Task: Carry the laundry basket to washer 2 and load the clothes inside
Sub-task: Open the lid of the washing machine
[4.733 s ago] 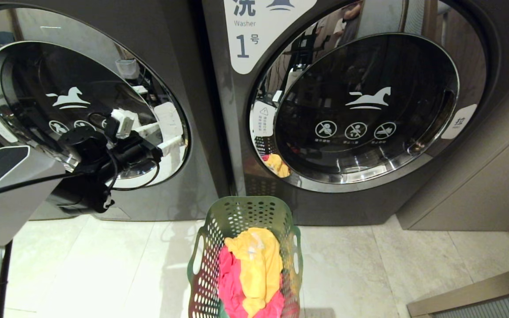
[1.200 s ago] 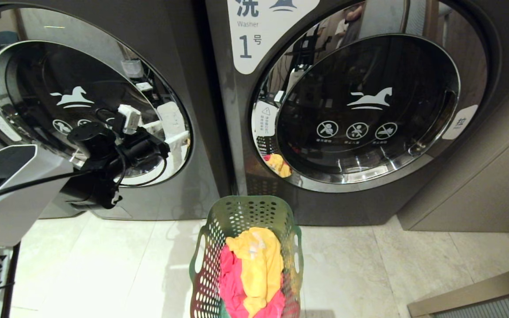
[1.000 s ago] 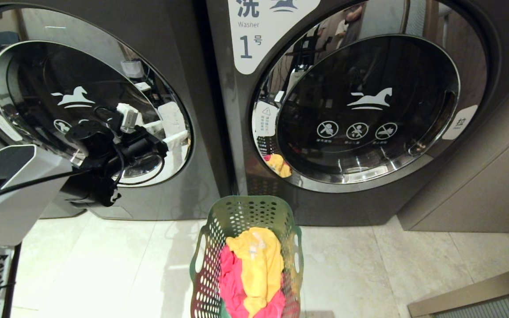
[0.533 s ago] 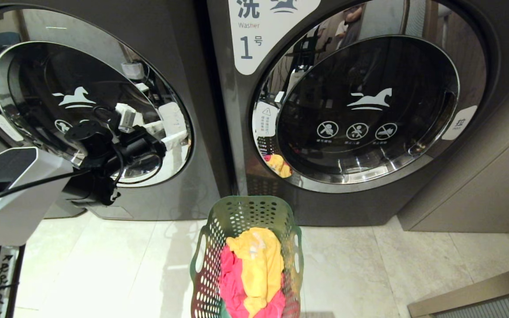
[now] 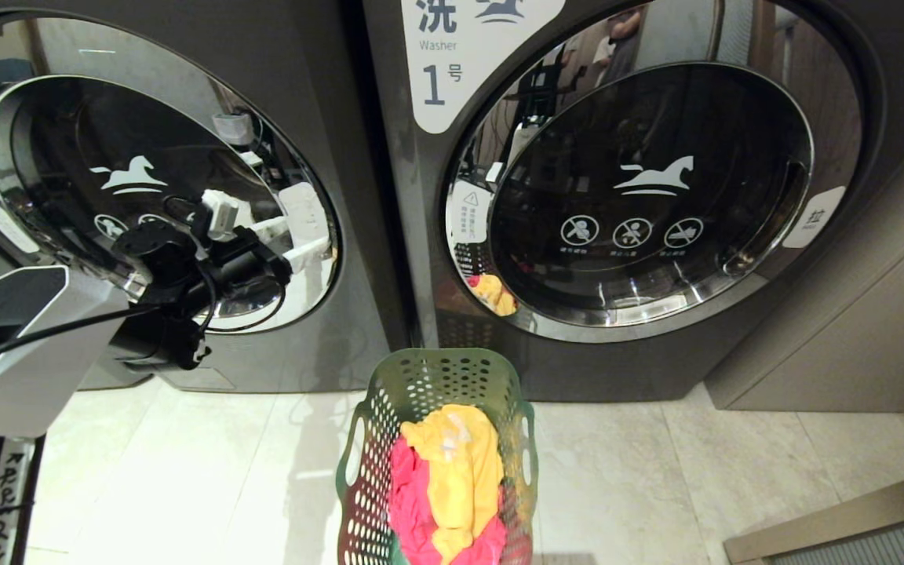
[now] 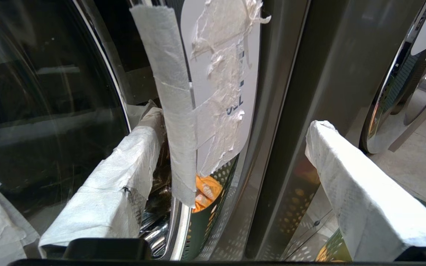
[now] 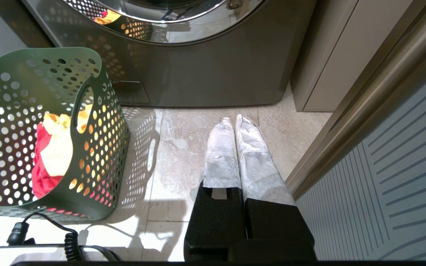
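The laundry basket (image 5: 436,455) is sitting on the pale tiled floor (image 5: 185,471) at the lower centre of the head view, just in front of the seam between the 2 dark grey front-loaders. The clothes are lying inside it: a yellow garment (image 5: 456,463) is draped over a pink-red garment (image 5: 409,502). I cannot make out any jeans from here.

The machine on the right of the frame is showing a white label with a large 1 (image 5: 440,74), so the one at the upper left is most likely washer 2 (image 5: 318,345); its own number is not in view. Its round chrome-rimmed door (image 5: 154,188) is looking shut.

The left gripper (image 5: 295,235) is reaching at the right-hand edge of that door, fingers spread wide with nothing between them. In the left wrist view, 1 padded finger (image 6: 113,184) is lying against the door's chrome rim, beside a taped-over white tab (image 6: 220,85); the other padded finger (image 6: 361,192) is standing clear in front of the grey cabinet wall.

The right gripper (image 7: 235,122) is hanging low toward the floor beside the basket, fingers pressed together and empty.

So the carrying looks done. What seems left is opening the door, which looks to be the step in hand, then moving every garment from the basket into the drum.
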{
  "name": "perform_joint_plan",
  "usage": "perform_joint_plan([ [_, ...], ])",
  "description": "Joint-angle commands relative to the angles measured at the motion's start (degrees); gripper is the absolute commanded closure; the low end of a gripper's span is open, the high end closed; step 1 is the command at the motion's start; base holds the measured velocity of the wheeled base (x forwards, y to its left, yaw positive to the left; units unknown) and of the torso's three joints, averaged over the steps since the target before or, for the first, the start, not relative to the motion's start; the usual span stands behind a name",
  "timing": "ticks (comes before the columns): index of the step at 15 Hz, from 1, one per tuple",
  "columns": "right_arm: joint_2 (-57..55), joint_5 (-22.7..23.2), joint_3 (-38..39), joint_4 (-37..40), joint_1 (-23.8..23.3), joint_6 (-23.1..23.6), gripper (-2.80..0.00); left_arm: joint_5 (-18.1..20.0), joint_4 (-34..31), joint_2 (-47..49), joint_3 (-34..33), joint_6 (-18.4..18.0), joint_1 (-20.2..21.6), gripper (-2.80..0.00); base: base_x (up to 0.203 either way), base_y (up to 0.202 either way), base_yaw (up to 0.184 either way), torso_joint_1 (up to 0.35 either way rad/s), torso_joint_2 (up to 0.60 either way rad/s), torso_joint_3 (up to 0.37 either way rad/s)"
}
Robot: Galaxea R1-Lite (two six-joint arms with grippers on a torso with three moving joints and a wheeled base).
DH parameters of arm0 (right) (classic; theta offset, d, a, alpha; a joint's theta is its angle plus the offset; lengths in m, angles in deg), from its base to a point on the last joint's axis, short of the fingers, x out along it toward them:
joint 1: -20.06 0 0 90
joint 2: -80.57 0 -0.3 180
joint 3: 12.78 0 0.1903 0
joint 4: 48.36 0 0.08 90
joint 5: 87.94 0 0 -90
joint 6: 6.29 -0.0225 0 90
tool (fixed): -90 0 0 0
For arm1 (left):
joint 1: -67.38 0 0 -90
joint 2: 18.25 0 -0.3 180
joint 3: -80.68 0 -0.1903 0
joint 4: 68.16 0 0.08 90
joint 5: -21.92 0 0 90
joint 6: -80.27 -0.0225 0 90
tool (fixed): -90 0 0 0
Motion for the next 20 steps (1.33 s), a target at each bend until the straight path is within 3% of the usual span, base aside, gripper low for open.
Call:
perform_joint_plan([
  [1, -0.02, -0.03, 0.00, -0.02, 0.02, 0.00, 0.00, 0.24, 0.29, 0.27, -0.02, -0.04, 0.08, -2.80, 0.000, 0.000, 0.000, 0.000, 0.00, 0.000],
  [5, -0.02, -0.03, 0.00, -0.02, 0.02, 0.00, 0.00, 0.42, 0.92, 0.18, -0.05, -1.27, 0.61, -2.80, 0.000, 0.000, 0.000, 0.000, 0.00, 0.000],
  [8, -0.02, -0.04, 0.00, -0.02, 0.02, 0.00, 0.00, 4.60, 0.92, 0.35, 0.20, -0.76, 1.30, -2.80, 0.000, 0.000, 0.000, 0.000, 0.00, 0.000],
  [12, -0.02, -0.04, 0.00, -0.02, 0.02, 0.00, 0.00, 6.12, 1.01, 1.00, 1.70, 1.28, 1.40, -2.80, 0.000, 0.000, 0.000, 0.000, 0.00, 0.000],
  [16, -0.02, 0.02, 0.00, -0.02, 0.02, 0.00, 0.00, 6.17, 1.15, 1.94, 5.66, 3.70, 1.05, -2.80, 0.000, 0.000, 0.000, 0.000, 0.00, 0.000],
  [20, -0.02, -0.04, 0.00, -0.02, 0.02, 0.00, 0.00, 6.12, 4.09, 1.90, 3.89, 3.44, 0.87, -2.80, 0.000, 0.000, 0.000, 0.000, 0.00, 0.000],
])
